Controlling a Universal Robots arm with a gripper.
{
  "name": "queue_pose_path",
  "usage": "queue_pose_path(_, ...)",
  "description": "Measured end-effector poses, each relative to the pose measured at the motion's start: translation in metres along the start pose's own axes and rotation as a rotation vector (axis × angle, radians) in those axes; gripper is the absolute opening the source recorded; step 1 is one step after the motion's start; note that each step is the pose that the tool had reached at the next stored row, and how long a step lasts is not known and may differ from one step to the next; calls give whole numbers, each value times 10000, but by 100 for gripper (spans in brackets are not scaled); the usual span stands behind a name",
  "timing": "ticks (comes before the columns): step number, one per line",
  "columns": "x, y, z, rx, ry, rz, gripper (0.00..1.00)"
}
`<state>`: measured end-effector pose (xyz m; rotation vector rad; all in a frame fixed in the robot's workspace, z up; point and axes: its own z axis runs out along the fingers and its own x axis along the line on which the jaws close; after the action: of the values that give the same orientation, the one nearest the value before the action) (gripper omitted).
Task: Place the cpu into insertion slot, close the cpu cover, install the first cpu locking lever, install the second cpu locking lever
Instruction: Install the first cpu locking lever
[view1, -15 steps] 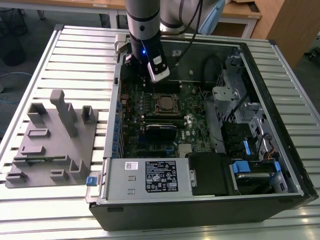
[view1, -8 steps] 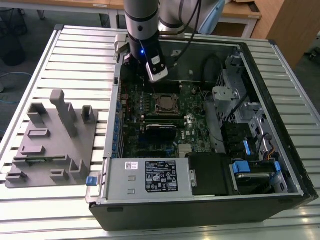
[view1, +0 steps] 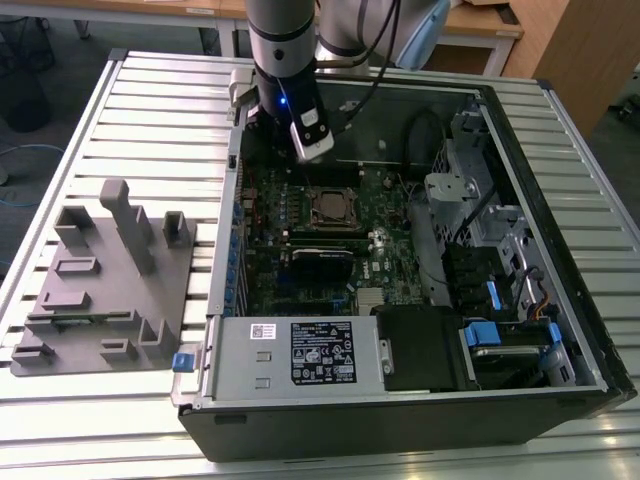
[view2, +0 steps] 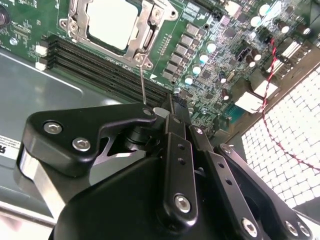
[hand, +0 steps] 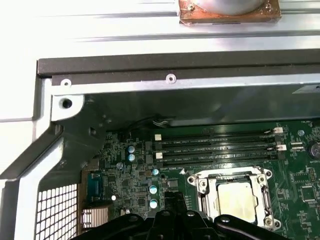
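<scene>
Your cpu (view2: 112, 22), a small flat square chip with a dull grey metal top, lies level in the insertion slot (view1: 311, 207), the small dark-framed square socket on the green circuit board (hand: 130, 180). Its metal face points straight up out of the case. Being square, it has no long axis, and its edges run parallel to the long black memory slots (hand: 215, 147) beside it.

The cpu cover (view2: 149, 32), a thin silver-grey metal frame plate with a square window, lies down flat around the chip, whose top shows through the window.

A thin bare metal lever rod (view2: 142, 82) stands up from the socket's corner, and its free end reaches your gripper (view2: 169, 110).

Your grey arm (view1: 280, 40) comes down from the far edge of the exterior view, its wrist nearly upright. It holds the black gripper low over the board, near the socket on the memory-slot side.

The jaws look drawn together with no gap between them. You cannot tell whether the rod's end is pinched there or only touching.

The open black computer case (view1: 400, 410) lies on a slatted aluminium table (view1: 150, 110), with a grey moulded fixture block (view1: 100, 280) to the exterior view's left.
</scene>
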<state>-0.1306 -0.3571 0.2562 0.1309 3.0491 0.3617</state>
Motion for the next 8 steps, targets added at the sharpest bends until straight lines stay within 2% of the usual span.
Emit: queue_pose_path(8, 16, 60, 49, -1, 0, 0, 11)
